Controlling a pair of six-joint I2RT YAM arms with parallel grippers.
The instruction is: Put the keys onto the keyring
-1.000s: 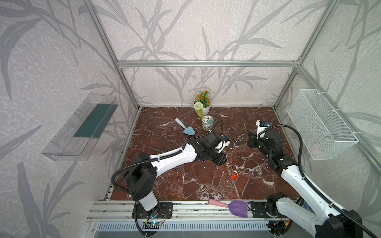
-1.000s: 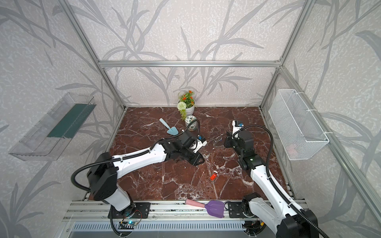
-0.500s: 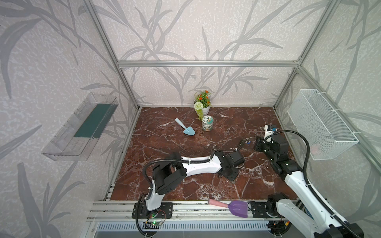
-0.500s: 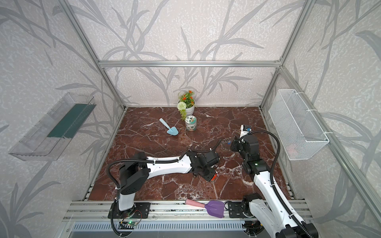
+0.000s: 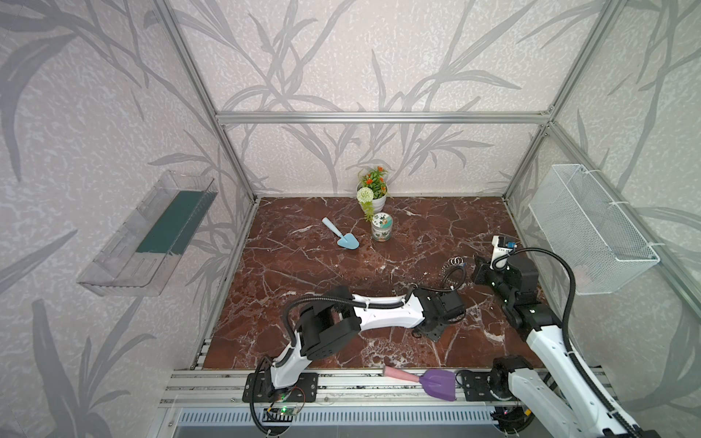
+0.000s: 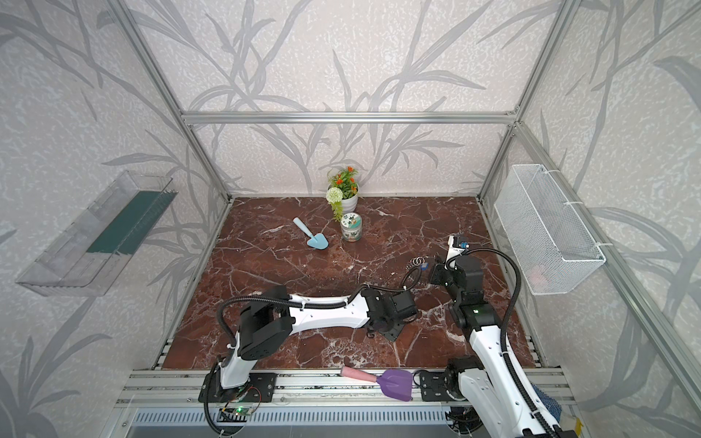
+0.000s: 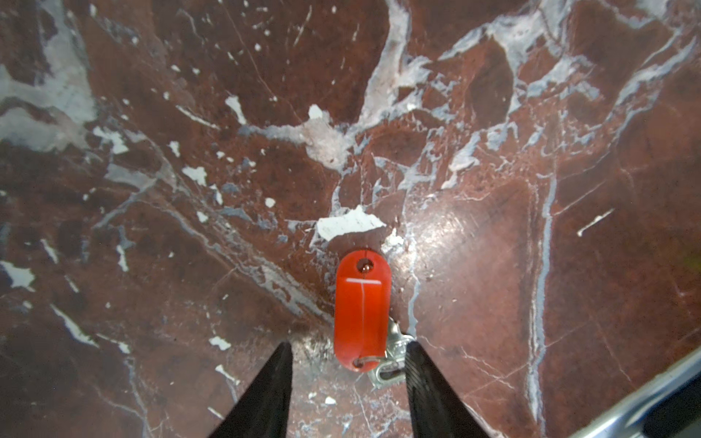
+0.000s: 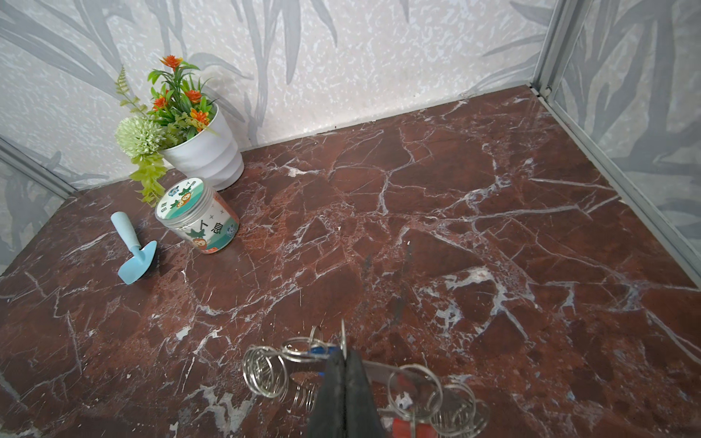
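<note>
**A:** What is hidden or hard to make out?

**B:** In both top views the left arm's wrist covers the left gripper (image 5: pixel 431 330). The red-orange key (image 7: pixel 360 307) shows clearly only in the left wrist view. The keyring (image 5: pixel 453 266) is a faint tangle of wire loops in the top views.

**A:** How do the arms sit?

**B:** The left arm lies low, stretched across the desk (image 5: pixel 303 265) toward the right. The right arm reaches back from the front right corner, its wrist turned toward the keyring.

**A:** And the jaws?

**B:** The left jaws stand apart and hold nothing. The red-orange key lies flat on the desk between them, and one finger (image 7: pixel 428 386) seems just to touch its metal part. The right gripper (image 8: pixel 344 360) has its jaws clenched on a thin wire loop of the keyring. A blue key (image 8: pixel 316 349) is half hidden among the loops.
</note>
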